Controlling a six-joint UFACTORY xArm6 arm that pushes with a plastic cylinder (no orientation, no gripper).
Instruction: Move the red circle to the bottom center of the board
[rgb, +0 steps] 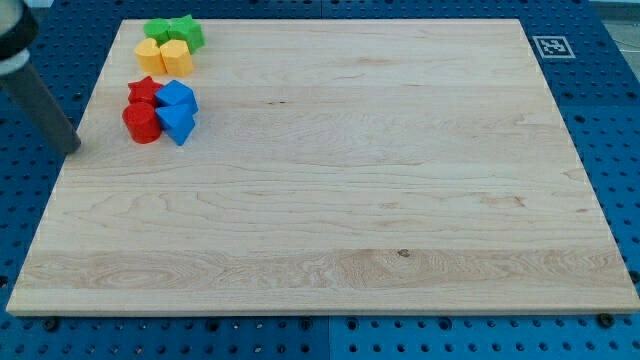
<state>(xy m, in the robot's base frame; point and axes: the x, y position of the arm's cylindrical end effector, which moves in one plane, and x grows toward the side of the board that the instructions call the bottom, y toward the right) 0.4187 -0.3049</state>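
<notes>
- while my tip (73, 147) is resting just off the board's (350, 200) left edge, about midway along, it is touching no block.
- red circle (141, 124) is sitting upright nearby, round, pointing no way, touching the red star (144, 91) and a blue block (178, 123).
- green and yellow blocks are clustering above.

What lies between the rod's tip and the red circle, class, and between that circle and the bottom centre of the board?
Nothing visible. My tip sits to the view's left of the red circle with bare wood between. From the circle toward the board's bottom centre, no block intervenes.
</notes>
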